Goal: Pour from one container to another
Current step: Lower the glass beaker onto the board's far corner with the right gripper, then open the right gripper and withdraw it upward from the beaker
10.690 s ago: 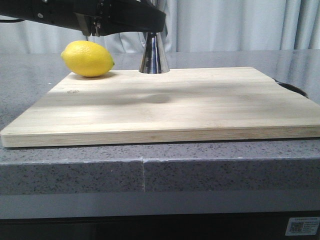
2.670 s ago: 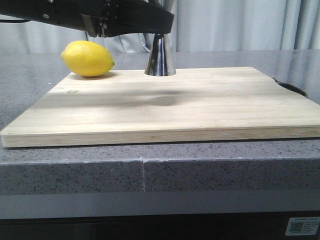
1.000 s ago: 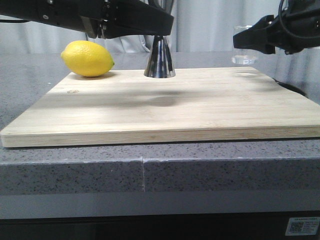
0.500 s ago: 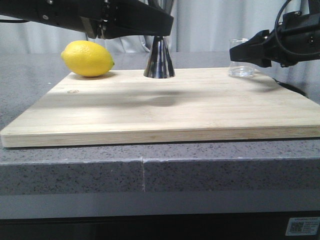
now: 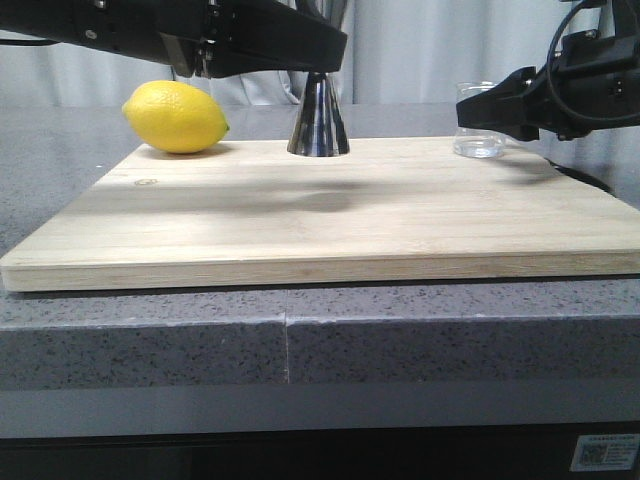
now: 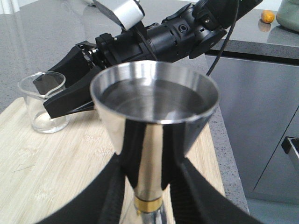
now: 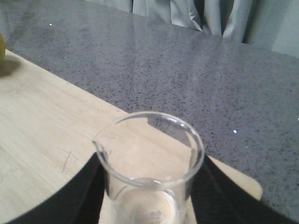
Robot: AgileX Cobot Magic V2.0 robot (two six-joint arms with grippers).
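Note:
The steel jigger (image 5: pixel 320 118) is upright in the air above the wooden board (image 5: pixel 300 220), and my left gripper (image 5: pixel 318 62) is shut on it from the side. In the left wrist view the fingers (image 6: pixel 119 186) pinch its narrow stem just above the gold waist (image 6: pixel 149 204), under the wide cup (image 6: pixel 154 95). The clear glass beaker (image 5: pixel 480 122) stands upright at the board's back right, its base on or just over the wood. My right gripper (image 5: pixel 492 108) is shut around it, with black fingers (image 7: pixel 84 186) on both sides of the glass (image 7: pixel 149 158).
A yellow lemon (image 5: pixel 175 117) lies at the board's back left corner. The board rests on a grey speckled counter (image 5: pixel 150 350), with curtains behind. A dark curved object (image 5: pixel 585 177) pokes out by the board's right edge. The counter's side edge (image 6: pixel 224 154) drops off beside the jigger.
The right arm came in from above with the beaker, moved it right and lowered it towards the board. Earlier the left gripper shifted the jigger slightly right. It has since held still.

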